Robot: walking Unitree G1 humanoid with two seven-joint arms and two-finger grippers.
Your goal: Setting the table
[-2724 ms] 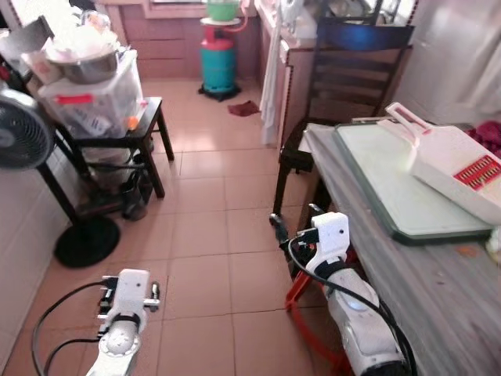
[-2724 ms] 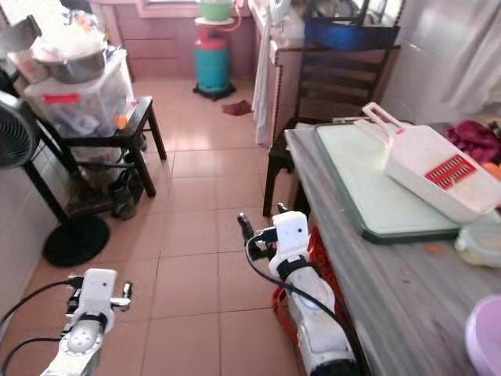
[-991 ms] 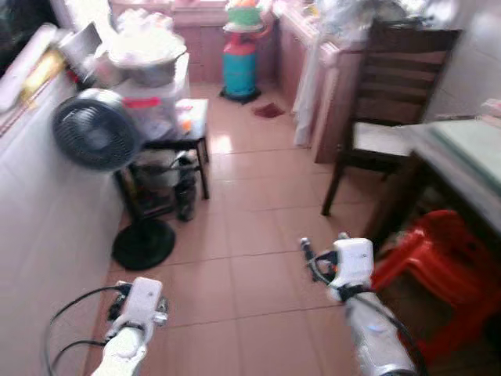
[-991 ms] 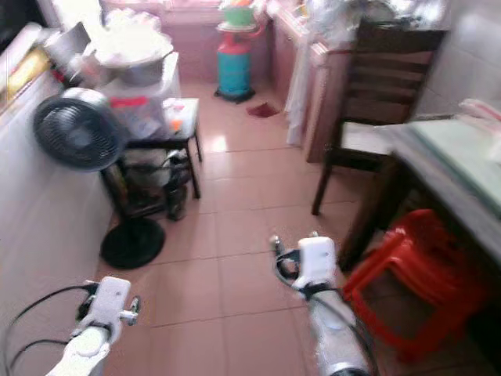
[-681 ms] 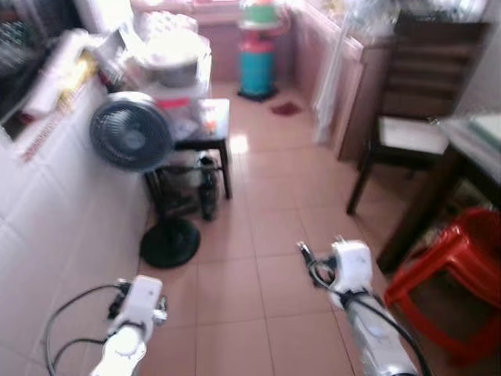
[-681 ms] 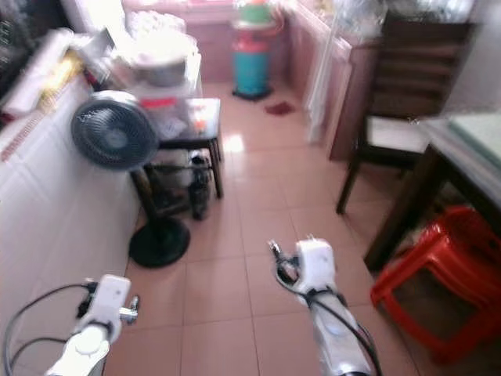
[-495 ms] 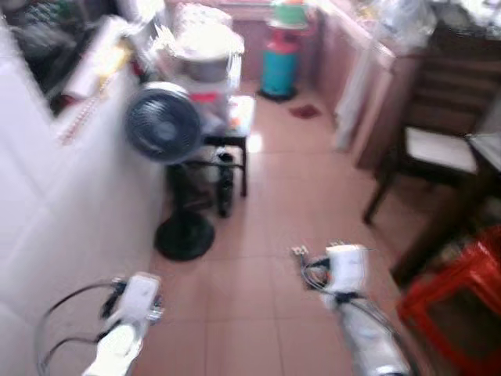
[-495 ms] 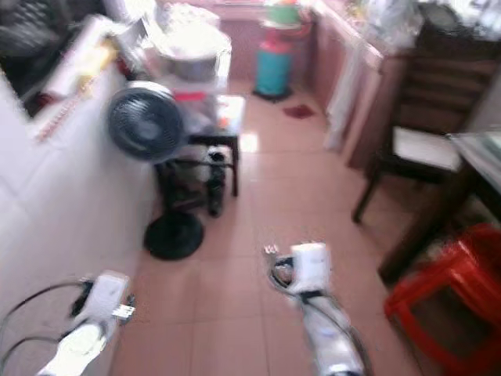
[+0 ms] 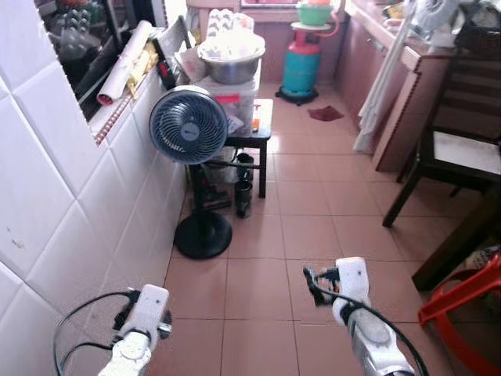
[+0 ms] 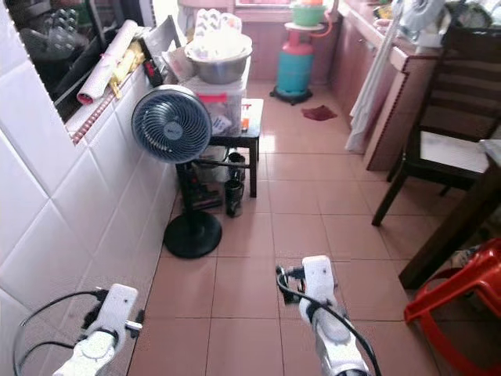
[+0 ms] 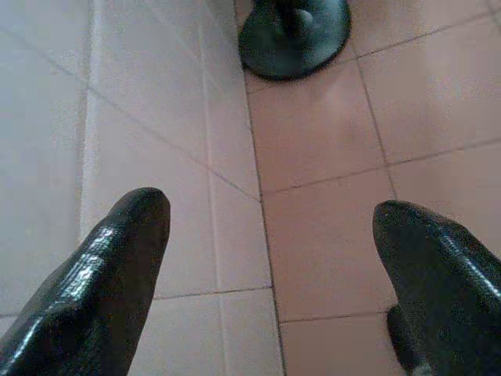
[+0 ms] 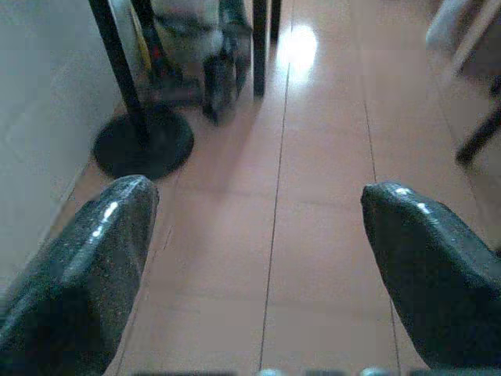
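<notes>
Both arms are carried low and forward over the terracotta tiled floor point(image 9: 313, 196), a posture that suits walking rather than handling. The left claw point(image 11: 270, 266) has its two black fingers spread wide with nothing between them, hanging close to the white tiled wall point(image 9: 47, 196); the right claw point(image 12: 258, 258) is equally wide and empty above bare tiles. Ahead, a grey round pedestal fan point(image 9: 188, 125) stands against the wall beside a small black side table point(image 9: 250, 141) carrying a clear plastic box topped by a steel bowl point(image 9: 231, 66). The grey tabletop point(image 10: 491, 153) to be set lies at the far right edge, behind a dark wooden chair point(image 9: 458, 149) and a red plastic stool point(image 9: 462, 294); I judge the robot is heading off to fetch tableware
</notes>
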